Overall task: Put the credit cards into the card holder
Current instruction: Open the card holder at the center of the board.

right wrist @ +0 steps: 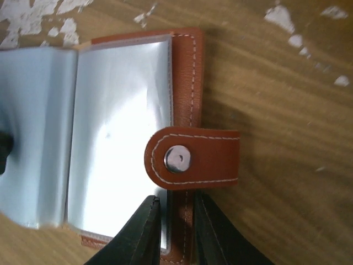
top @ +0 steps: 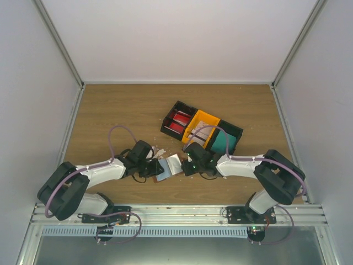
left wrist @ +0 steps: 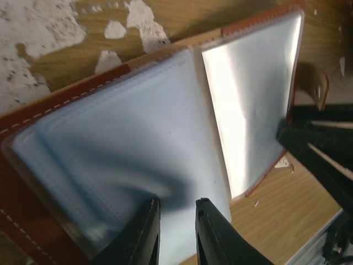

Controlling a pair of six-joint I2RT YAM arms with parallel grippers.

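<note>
Starting on the left: the left hand (top: pixel 148 164) is down low on the counter (top: pixel 121 110), right at the left edge of the card holder (top: pixel 168 167), which lies spread open in the gap between the two arms. The left wrist view puts us right on it: the card holder (left wrist: pixel 138 127) fills the picture, pale sleeves up, and the left hand (left wrist: pixel 177 203) is drawn in narrow, its fingers (left wrist: pixel 149 232) apart over a sleeve. White scraps (left wrist: pixel 33 33) fleck the wood behind, far clearer here than from above.

Across to the right: the right hand (top: pixel 187 165) meets the holder's other edge. Its wrist view shows what the overhead cannot: the right hand (right wrist: pixel 176 199) is narrow too, closing on the stitched brown border of the card holder (right wrist: pixel 116 138), just below the snap tab (right wrist: pixel 193 158), which lies flat, stud up.

Only the overhead shows the credit cards (top: pixel 177 122): red ones in the left compartment of the bin tray (top: pixel 237 130), a teal one (top: pixel 222 142) in its right compartment, just behind the right hand
</note>
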